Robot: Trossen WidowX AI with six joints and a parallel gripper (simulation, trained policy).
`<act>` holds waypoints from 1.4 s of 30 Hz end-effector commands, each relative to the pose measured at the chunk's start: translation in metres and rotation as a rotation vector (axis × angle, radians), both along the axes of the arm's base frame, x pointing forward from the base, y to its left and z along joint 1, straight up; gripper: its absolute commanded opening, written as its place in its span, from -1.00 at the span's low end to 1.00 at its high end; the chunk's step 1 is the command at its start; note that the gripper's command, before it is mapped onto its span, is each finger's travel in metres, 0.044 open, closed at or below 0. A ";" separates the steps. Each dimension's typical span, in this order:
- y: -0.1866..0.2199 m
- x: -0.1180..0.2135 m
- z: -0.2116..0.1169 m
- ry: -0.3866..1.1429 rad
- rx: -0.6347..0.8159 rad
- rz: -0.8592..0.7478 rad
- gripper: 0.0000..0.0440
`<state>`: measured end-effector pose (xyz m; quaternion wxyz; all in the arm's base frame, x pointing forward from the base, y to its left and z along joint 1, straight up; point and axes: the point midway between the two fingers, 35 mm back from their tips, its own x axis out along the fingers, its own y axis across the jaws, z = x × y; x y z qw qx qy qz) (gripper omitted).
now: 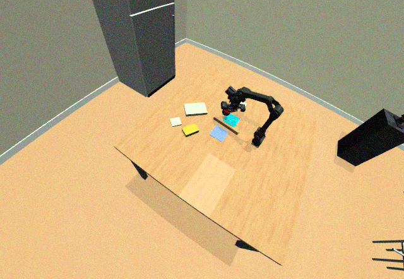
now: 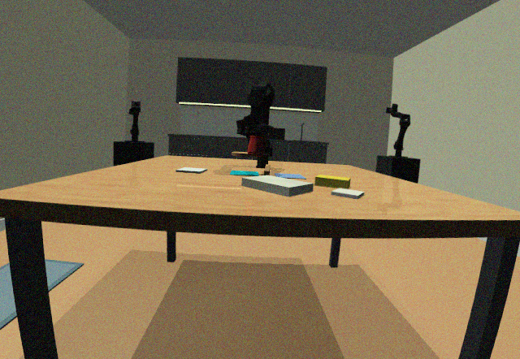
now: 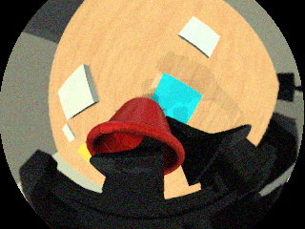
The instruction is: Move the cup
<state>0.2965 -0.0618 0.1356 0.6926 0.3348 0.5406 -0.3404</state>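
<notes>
Above the surface [image 1: 261,178] [image 2: 260,201] [image 3: 129,43], near the cyan pad [image 1: 231,120] [image 2: 244,173] [image 3: 177,97], the red cup [image 1: 226,111] [image 2: 254,144] [image 3: 143,114] hangs in the hand [image 1: 232,106] [image 2: 260,133] [image 3: 162,119], clamped, w/ one finger inside the rim & the other outside. Cup's off the surface; marbles can't be made out.

Cyan pad lies flat, nothing standing on it. Next to it, a thin dark bar [image 1: 225,125] [image 2: 266,171] runs betw. cyan & blue pad [image 1: 218,133] [image 2: 290,176]; blue one's bare too.

Further out, toward the surface's edge nearest the ext. cam: big white slab [image 1: 195,108] [image 2: 277,184] [image 3: 78,93], yellow block [image 1: 190,129] [image 2: 332,180] [image 3: 86,152], small white tile [image 1: 175,121] [image 2: 348,192] [image 3: 69,133], the tile closest to that edge's right corner in ext. view. Another white tile [image 2: 191,170] [image 3: 200,36] lies on the cyan pad's other side, toward the left edge in ext. view.
</notes>
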 end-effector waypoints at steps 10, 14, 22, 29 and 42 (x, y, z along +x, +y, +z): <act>-0.022 -0.011 -0.024 -0.008 -0.013 -0.051 -1.00; -0.025 -0.017 -0.035 -0.002 -0.013 -0.064 -0.99; -0.028 -0.031 -0.057 0.021 -0.010 -0.087 -0.96; -0.033 -0.037 -0.068 0.009 -0.014 -0.111 -0.68; -0.037 -0.037 -0.052 -0.101 -0.007 -0.122 -0.17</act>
